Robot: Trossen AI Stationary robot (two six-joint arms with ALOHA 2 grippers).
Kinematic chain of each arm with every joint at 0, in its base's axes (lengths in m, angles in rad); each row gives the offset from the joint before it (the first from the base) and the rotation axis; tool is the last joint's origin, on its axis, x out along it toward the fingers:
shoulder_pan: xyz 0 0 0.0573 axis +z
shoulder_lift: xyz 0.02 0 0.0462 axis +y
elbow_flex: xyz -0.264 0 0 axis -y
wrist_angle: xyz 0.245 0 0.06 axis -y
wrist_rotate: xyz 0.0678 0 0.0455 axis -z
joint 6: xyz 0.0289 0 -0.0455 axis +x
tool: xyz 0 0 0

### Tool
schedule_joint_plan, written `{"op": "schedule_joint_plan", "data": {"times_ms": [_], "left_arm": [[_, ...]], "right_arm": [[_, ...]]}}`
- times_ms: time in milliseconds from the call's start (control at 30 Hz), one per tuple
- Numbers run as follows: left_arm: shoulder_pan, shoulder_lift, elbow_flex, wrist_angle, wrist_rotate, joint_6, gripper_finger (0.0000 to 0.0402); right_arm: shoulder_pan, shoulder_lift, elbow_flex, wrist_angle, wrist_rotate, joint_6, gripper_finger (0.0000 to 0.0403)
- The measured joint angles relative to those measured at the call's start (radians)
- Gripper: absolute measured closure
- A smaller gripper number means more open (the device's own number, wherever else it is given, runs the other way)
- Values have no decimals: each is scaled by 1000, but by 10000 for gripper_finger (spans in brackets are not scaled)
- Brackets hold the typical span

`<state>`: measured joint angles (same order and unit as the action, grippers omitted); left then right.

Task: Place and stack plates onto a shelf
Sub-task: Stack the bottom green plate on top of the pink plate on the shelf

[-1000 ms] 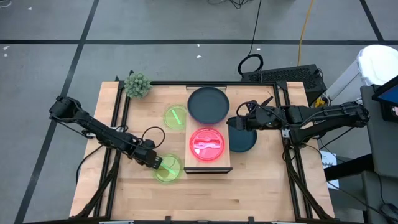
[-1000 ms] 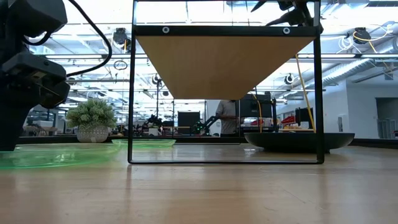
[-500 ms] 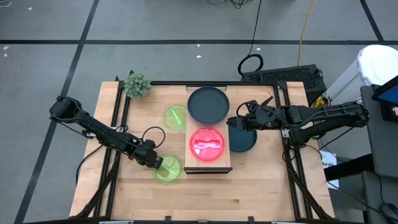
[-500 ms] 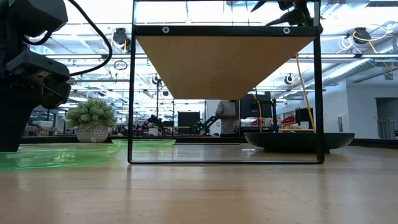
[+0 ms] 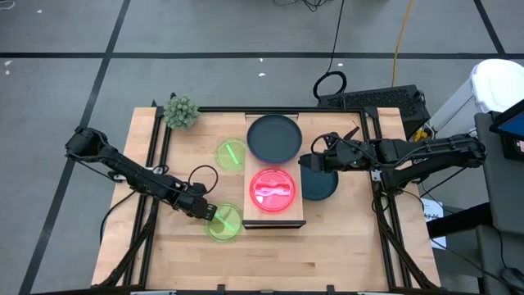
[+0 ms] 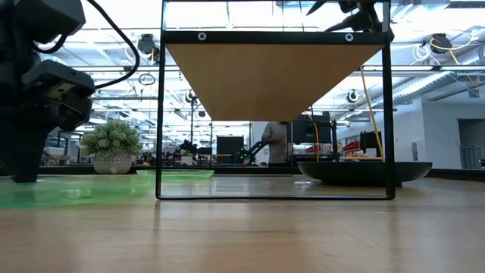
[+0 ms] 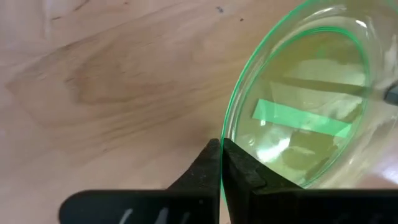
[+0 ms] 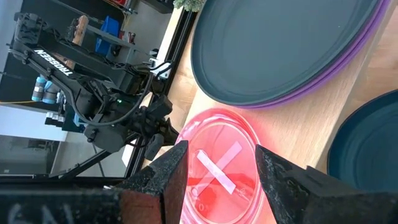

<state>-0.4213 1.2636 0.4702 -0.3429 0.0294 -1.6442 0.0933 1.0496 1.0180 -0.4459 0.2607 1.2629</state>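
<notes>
- The left gripper (image 7: 221, 163) is closed on the rim of the near neon green plate (image 5: 222, 222), which lies on the tabletop (image 5: 286, 254) just beside the front left corner of the shelf (image 5: 296, 215). In the left wrist view the two dark fingers (image 7: 239, 174) meet with the thin green edge between them.
- This plate looks like thin translucent plastic, so I judge it light and a little flexible; held at one edge only, it will probably hang down and may bend. The smooth rim is likely slippery, so a deep bite over the raised lip seems safer than a pinch at the very edge.
- The translucent pink plate (image 5: 272, 190) sits on the front half of the shelf. It is about the same size as the green one, so I think the green plate can nest there, if it comes down level.
- The right gripper (image 8: 217, 163) hovers over the right edge of the shelf with its fingers partly open and nothing between them.
- A dark teal plate (image 5: 321, 185) lies on the tabletop just right of the shelf, below that arm. It is larger and opaque, probably stiffer and heavier.
- A second neon green plate (image 5: 232, 153) lies left of the shelf, farther back.
- At the far end of the shelf a dark teal plate (image 5: 274, 137) rests on a purple plate (image 8: 348, 65), only the edge of which shows.
</notes>
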Motion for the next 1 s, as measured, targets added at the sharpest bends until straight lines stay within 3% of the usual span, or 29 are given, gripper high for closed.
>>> {"op": "schedule_joint_plan", "data": {"times_ms": [267,467,800,1000], "left_arm": [[2,-7,0,6,21,46,397],[2,-81,0,-9,49,92,397],[2,-344,0,-159,75,188,398],[7,-498,0,-153,75,183,398]], "right_arm": [[0,0,0,-1,0,0,234],[0,0,0,-1,0,0,234],[0,0,0,-3,-3,6,234],[11,0,0,-19,2,3,234]]}}
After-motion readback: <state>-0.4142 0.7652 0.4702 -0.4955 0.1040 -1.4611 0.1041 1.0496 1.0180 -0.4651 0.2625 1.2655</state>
